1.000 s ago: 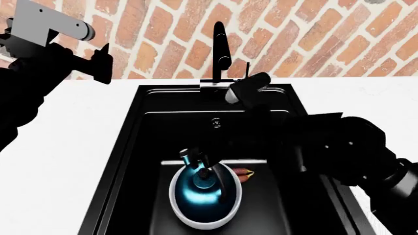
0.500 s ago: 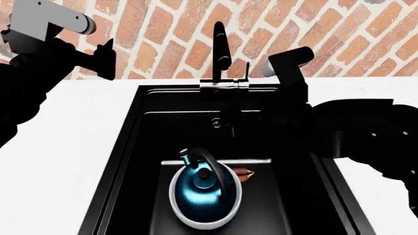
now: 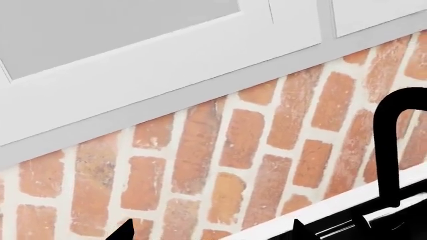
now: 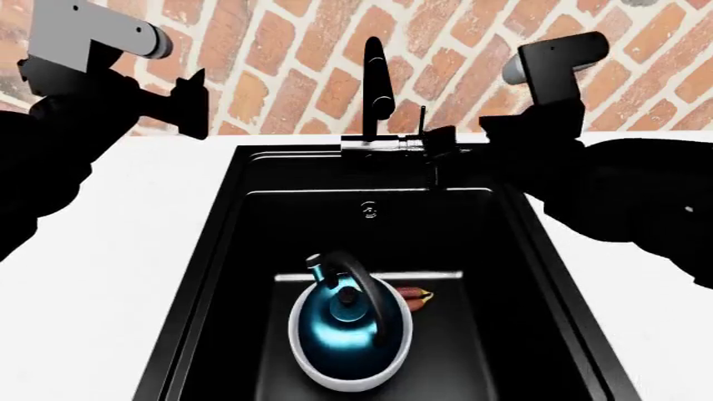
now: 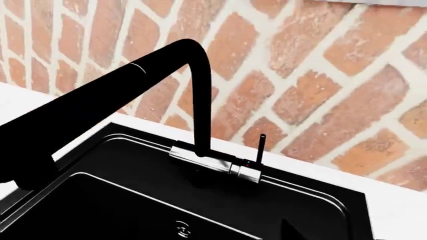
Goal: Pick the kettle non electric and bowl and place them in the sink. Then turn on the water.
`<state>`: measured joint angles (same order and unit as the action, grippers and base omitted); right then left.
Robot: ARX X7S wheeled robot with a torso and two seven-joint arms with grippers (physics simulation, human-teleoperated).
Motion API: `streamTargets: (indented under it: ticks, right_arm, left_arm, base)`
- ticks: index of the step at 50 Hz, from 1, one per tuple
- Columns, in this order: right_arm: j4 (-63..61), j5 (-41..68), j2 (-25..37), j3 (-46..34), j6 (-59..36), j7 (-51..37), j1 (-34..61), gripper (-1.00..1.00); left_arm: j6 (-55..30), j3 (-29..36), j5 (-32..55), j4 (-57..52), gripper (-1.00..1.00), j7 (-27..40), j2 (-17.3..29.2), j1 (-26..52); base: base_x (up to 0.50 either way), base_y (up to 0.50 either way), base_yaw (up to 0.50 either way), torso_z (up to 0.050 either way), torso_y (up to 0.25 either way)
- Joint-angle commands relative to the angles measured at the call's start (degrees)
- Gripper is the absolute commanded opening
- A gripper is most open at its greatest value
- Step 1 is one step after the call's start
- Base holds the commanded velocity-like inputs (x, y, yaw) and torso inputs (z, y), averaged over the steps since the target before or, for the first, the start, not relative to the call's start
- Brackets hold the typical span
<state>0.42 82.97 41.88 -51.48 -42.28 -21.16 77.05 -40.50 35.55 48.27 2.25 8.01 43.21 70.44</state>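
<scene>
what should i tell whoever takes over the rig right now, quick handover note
Left gripper: raised over the counter left of the sink, holding nothing; whether its jaws are open is unclear.
Right gripper: beside the faucet base and its lever, empty; jaw state unclear.
Kettle sits inside the bowl, both in the sink.
Done: both items placed.
Left: turn on the water; no stream shows yet.

No text, label, brand, number or sign can be read in any view. The only marking is a tiny red dot on the faucet's chrome base (image 5: pixel 230 167), close ahead of the right gripper (image 4: pixel 442 142); it carries no letters or figures that can be made out.
</scene>
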Motion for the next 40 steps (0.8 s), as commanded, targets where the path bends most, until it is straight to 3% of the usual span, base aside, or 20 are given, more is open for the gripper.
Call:
streamTargets:
  ticks: [1, 40]
  right_arm:
    - [3.2, -5.8, -1.3, -0.2, 2.1, -0.1, 3.3, 1.0]
    - [38.9, -24.4, -20.0, -4.7, 14.0, 14.1, 16.6, 1.0]
  left_arm:
    - [-1.5, -1.3, 2.5, -0.8, 1.0, 1.9, -1.1, -0.2]
    - [1.1, 2.9, -6.1, 20.6, 1.0, -0.6, -13.8, 13.5]
  base:
    - [0.0, 0.0, 0.0, 0.0, 0.0]
    - [0.0, 0.0, 0.0, 0.0, 0.0]
